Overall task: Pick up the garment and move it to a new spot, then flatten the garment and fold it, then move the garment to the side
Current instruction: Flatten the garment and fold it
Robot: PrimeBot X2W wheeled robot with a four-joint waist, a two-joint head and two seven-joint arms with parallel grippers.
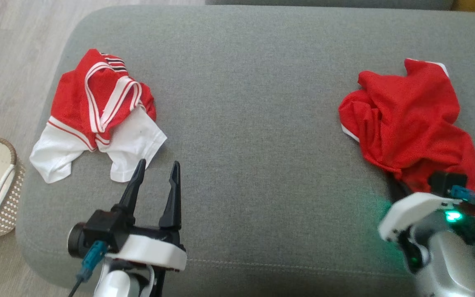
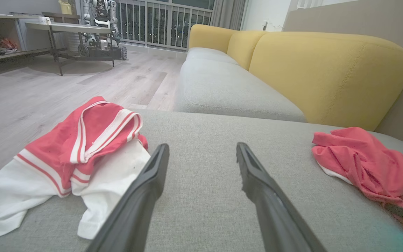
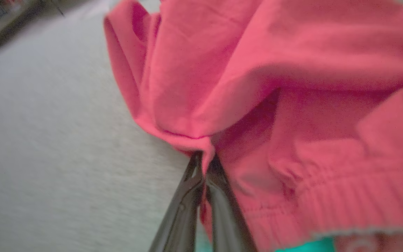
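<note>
crumpled red garment [image 1: 410, 123] lies far right on the grey seat [image 1: 262, 103].

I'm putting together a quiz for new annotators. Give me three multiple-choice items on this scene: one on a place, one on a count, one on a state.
1. Relative to the grey cushion, where is the woven basket?
A. on top of it
B. behind it
C. on the floor at its left

2. How many garments lie on the cushion?
A. one
B. two
C. three

3. The right hand is:
A. shut on the red garment
B. open above it
C. shut on nothing

Answers:
1. C, since the basket stands off the cushion's left edge.
2. B, a red-and-white garment and the red one.
3. A, because the right wrist view shows it pinching a red fold.
</note>
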